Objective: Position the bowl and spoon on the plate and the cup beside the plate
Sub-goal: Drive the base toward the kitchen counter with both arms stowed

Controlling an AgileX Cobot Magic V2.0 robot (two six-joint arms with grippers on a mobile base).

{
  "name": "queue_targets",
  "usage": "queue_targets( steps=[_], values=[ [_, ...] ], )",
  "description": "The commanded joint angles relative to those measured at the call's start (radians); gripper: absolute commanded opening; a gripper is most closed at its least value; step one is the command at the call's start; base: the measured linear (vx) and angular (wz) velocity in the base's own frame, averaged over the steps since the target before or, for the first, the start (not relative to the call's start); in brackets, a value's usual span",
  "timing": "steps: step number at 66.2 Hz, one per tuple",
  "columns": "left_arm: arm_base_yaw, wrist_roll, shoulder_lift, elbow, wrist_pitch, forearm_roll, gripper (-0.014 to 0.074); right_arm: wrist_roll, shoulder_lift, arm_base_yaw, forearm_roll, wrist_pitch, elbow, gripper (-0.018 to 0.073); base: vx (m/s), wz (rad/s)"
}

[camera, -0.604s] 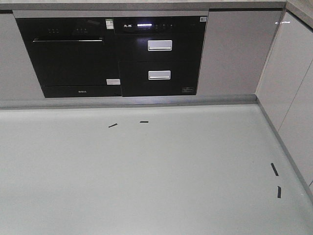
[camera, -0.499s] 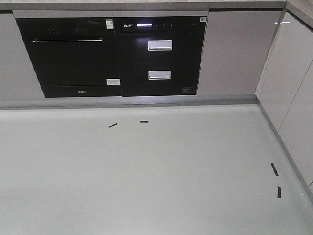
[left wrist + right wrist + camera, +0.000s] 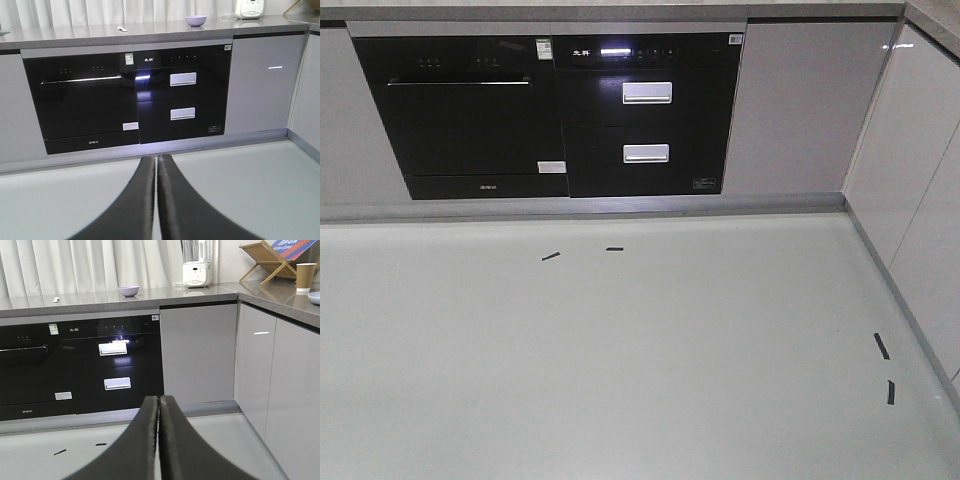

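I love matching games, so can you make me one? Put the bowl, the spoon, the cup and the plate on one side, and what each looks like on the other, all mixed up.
Things:
1. bowl
2. spoon
3. cup
4. plate

Looks, as seen from the right wrist view:
A. brown with a white base
B. lavender purple and round
C. pale blue, cut off by the picture's right edge
D. tiny and pale, furthest left of the four

Right pairs: 1-B, 2-D, 3-A, 4-C.
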Motion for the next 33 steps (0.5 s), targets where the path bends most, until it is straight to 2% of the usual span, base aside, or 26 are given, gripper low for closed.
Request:
queue_targets(
  steps=[1,33],
  values=[
    [0.002,-0.013,0.008,-0.008,-0.068,-0.001,-0.0006,-0.003,-0.007,-0.005,-0.003,-0.076,0.004,-0.0003,0.0,0.0],
    [0.002,-0.013,0.008,-0.008,-0.068,-0.001,-0.0006,-0.003,-0.007,-0.005,-0.003,-0.076,0.004,-0.0003,0.0,0.0]
  ],
)
